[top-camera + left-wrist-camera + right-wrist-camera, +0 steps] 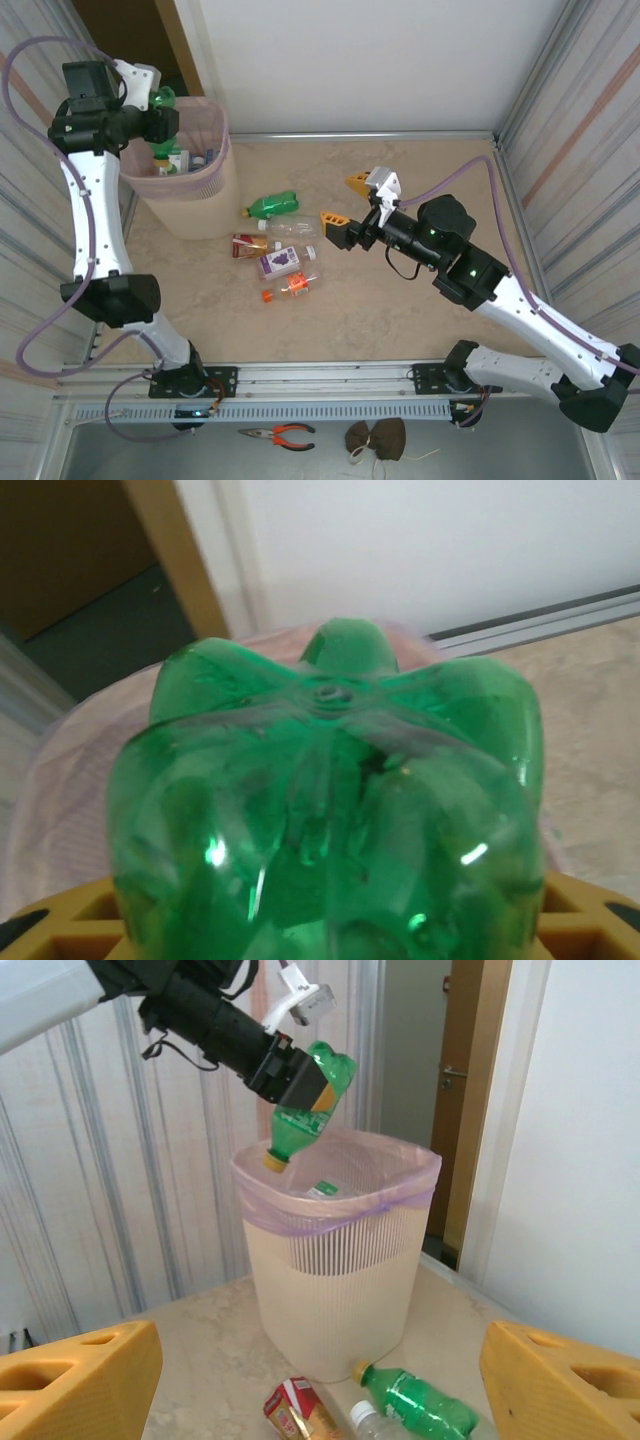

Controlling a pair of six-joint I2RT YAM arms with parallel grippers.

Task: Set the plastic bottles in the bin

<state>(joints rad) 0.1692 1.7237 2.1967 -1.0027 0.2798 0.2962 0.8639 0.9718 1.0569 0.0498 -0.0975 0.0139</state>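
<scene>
My left gripper [166, 122] is shut on a green plastic bottle [308, 1102] and holds it tilted, yellow cap down, above the pink-lined bin [340, 1260]. In the left wrist view the bottle's base [330, 800] is close up, with the bin's rim [60, 780] behind it. The bin [215, 160] stands at the table's far left and has bottles inside. Several bottles lie beside it: a green one [272, 206], a clear one [292, 229], a red-labelled one [250, 245], a purple-labelled one [280, 262] and an orange-capped one [290, 285]. My right gripper [345, 200] hangs open and empty to their right, facing them.
Striped wall panels close in both sides of the table, with a white wall at the back. Orange-handled pliers [280, 434] and a brown cloth lump [377, 438] lie on the shelf below the front rail. Bare tabletop stretches under and right of the right arm.
</scene>
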